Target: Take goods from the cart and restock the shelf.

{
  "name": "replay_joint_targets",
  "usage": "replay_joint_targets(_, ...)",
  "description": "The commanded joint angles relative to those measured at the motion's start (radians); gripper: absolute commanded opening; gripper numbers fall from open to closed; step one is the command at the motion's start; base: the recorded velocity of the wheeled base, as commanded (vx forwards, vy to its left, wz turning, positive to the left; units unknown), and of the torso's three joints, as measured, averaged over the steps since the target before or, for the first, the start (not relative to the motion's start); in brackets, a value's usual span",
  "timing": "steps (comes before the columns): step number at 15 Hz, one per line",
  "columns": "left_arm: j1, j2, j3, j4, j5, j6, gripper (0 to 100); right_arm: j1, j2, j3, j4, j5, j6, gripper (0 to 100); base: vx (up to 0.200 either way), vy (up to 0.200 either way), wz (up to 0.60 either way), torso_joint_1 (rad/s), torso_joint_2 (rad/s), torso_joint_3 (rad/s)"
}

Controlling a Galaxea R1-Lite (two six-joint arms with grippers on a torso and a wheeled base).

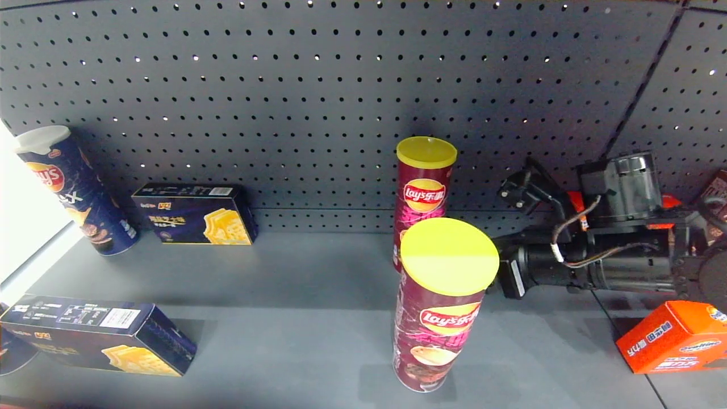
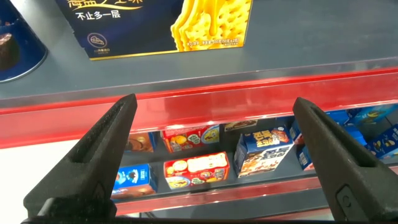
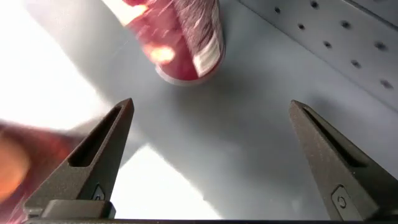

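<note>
Red rail along the shelf front lies nearest, under the left gripper. Its fingers stand wide apart with nothing between them. It hangs off the shelf edge, probably parked to leave the other arm room. Lower tiers of boxed goods sit below, too small to identify.

Front row on the grey shelf: a magenta crisp can with a yellow lid, upright, label facing out. At its 9 o'clock, well apart, a dark blue cracker box lies flat, its left end cut off. At 3 o'clock an orange box lies askew, partly out of frame.

At 2 o'clock of the front can the right arm lies in sideways, low over the shelf. The right gripper is released, fingers spread and empty, pointing across bare shelf toward a can base. Blur keeps me from telling which can that is. My read: a can has been set down and let go, so that item counts as stocked. In the head view the front can's lid covers the fingertips.

Back row: a second crisp can at 12 o'clock, just behind the first, the pair filed front to back as shop stock is faced. At 10 o'clock, a second cracker box. Beyond it at far left, a blue can, looking tilted. Pegboard backs everything
</note>
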Motion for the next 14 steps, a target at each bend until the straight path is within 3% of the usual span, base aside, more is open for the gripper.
replay_joint_targets(1, 0.001, 0.002, 0.002, 0.0, 0.0, 0.006, 100, -0.011, -0.138, 0.053, -0.001, -0.026, 0.002, 100, 0.0, 0.0, 0.0, 0.0, 0.0, 0.0)
replay_joint_targets(5, 0.001, 0.002, -0.008, -0.009, 0.001, 0.019, 100, -0.04, -0.278, 0.122, -0.041, -0.1, 0.01, 100, 0.0, 0.0, 0.0, 0.0, 0.0, 0.0)
replay_joint_targets(6, -0.001, 0.006, -0.095, -0.009, -0.003, 0.027, 100, -0.04, -0.33, 0.16, -0.052, -0.118, 0.014, 100, 0.0, 0.0, 0.0, 0.0, 0.0, 0.0)
replay_joint_targets(8, -0.024, 0.184, -0.359, 0.051, -0.046, 0.042, 100, -0.053, -0.402, 0.241, -0.053, -0.126, 0.028, 100, 0.0, 0.0, 0.0, 0.0, 0.0, 0.0)
replay_joint_targets(9, -0.036, 0.308, -0.485, 0.051, -0.086, 0.079, 100, -0.075, -0.419, 0.266, -0.055, -0.126, 0.031, 100, 0.0, 0.0, 0.0, 0.0, 0.0, 0.0)
replay_joint_targets(10, -0.036, 0.345, -0.517, 0.051, -0.1, 0.092, 100, -0.078, -0.421, 0.27, -0.055, -0.126, 0.031, 100, 0.0, 0.0, 0.0, 0.0, 0.0, 0.0)
replay_joint_targets(11, -0.048, 0.525, -0.649, 0.049, -0.193, 0.115, 100, -0.08, -0.422, 0.273, -0.061, -0.126, 0.031, 100, 0.0, 0.0, 0.0, 0.0, 0.0, 0.0)
replay_joint_targets(12, -0.068, 0.618, -0.716, 0.049, -0.258, 0.118, 100, -0.08, -0.422, 0.273, -0.061, -0.126, 0.031, 100, 0.0, 0.0, 0.0, 0.0, 0.0, 0.0)
replay_joint_targets(13, -0.101, 0.696, -0.759, 0.051, -0.31, 0.121, 100, -0.08, -0.421, 0.278, -0.059, -0.126, 0.03, 100, 0.0, 0.0, 0.0, 0.0, 0.0, 0.0)
replay_joint_targets(14, -0.153, 0.787, -0.776, 0.051, -0.324, 0.121, 100, -0.08, -0.419, 0.29, -0.061, -0.126, 0.03, 100, 0.0, 0.0, 0.0, 0.0, 0.0, 0.0)
